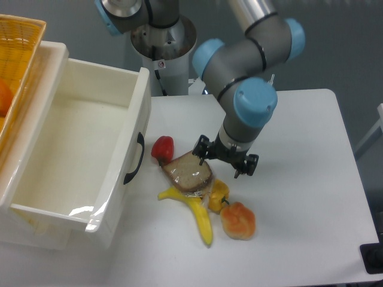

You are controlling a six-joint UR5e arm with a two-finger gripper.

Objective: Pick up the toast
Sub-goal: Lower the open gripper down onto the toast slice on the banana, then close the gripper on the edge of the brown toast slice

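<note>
The toast (188, 174) is a brown slice with a darker crust in shiny clear plastic. It lies on the white table, resting partly on a banana and against a yellow pepper. My gripper (222, 159) hangs straight down over the toast's right end, but I cannot tell whether it is above the toast or touching it. The fingers are wide open, not closed on the toast.
A red pepper (163, 147) touches the toast's left end. A banana (197, 212), a yellow pepper (218, 195) and an orange lumpy pastry (238, 220) lie just below it. A large white bin (78, 149) stands at left, with an orange basket (18, 66) behind it.
</note>
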